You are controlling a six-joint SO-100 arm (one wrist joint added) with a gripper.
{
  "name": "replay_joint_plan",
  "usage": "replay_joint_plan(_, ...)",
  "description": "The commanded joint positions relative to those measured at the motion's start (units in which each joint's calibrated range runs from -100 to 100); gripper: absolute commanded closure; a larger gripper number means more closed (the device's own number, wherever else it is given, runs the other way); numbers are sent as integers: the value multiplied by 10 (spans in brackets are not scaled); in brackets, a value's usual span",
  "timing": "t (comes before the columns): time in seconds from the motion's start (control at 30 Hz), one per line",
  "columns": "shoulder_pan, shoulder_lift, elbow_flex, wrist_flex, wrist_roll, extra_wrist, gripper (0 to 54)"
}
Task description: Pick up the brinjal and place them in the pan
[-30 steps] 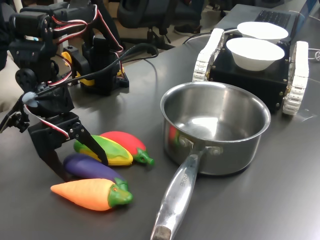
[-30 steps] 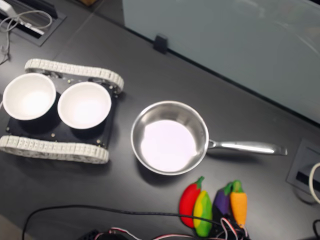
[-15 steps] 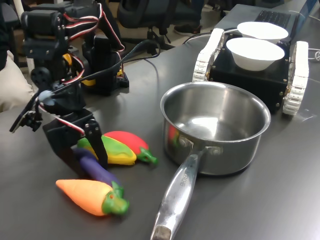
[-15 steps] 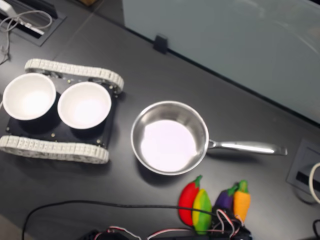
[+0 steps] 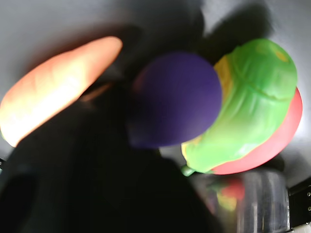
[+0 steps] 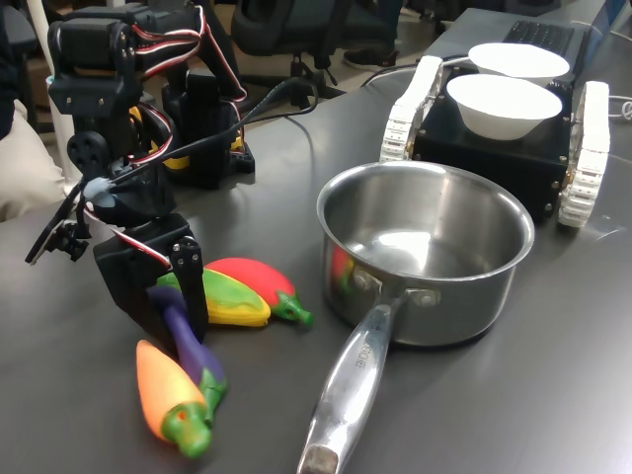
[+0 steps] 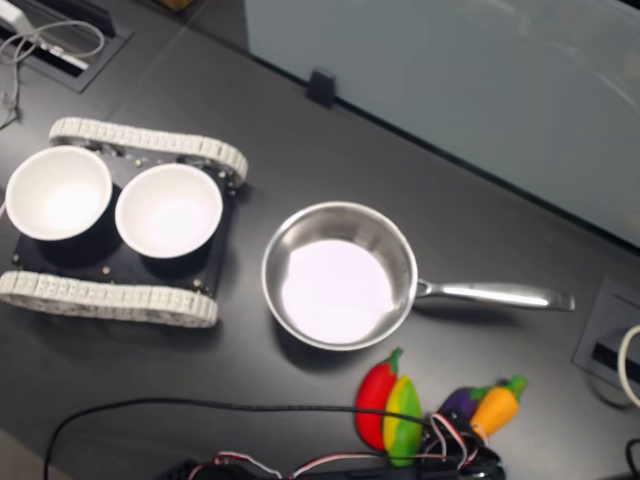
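The purple brinjal (image 6: 186,336) lies tilted on the dark table, its rounded end raised between the black fingers of my gripper (image 6: 175,321), which is shut on it. Its green stem end points down beside the carrot. In the wrist view the brinjal (image 5: 176,99) fills the middle, with a dark finger (image 5: 92,184) against it. In the second exterior view the brinjal (image 7: 460,402) peeks out at the bottom. The steel pan (image 6: 425,242) stands empty to the first exterior view's right of the gripper, handle toward the camera; the pan (image 7: 340,275) is also in the second exterior view's middle.
An orange carrot (image 6: 166,400) touches the brinjal's stem end. A yellow-green toy vegetable (image 6: 225,298) and a red pepper (image 6: 255,281) lie between gripper and pan. Two white bowls (image 6: 504,104) sit on a tracked black base (image 6: 494,148) behind the pan. A second arm base (image 6: 202,118) stands behind.
The fingers have closed around the brinjal and its rounded end has tipped up. The carrot has been pushed and swung round, now pointing away from the pan's handle.
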Motion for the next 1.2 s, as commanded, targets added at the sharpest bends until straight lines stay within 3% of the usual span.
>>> replay_joint_plan(0.0,33,-52,-58,-41,-67,-20,534)
replay_joint_plan(0.27,46,-150,-59,-99,-207,-65,534)
replay_joint_plan(0.57,17,-243,-39,-117,-310,-65,534)
replay_joint_plan(1.17,-122,-387,-31,-124,-520,-58,536)
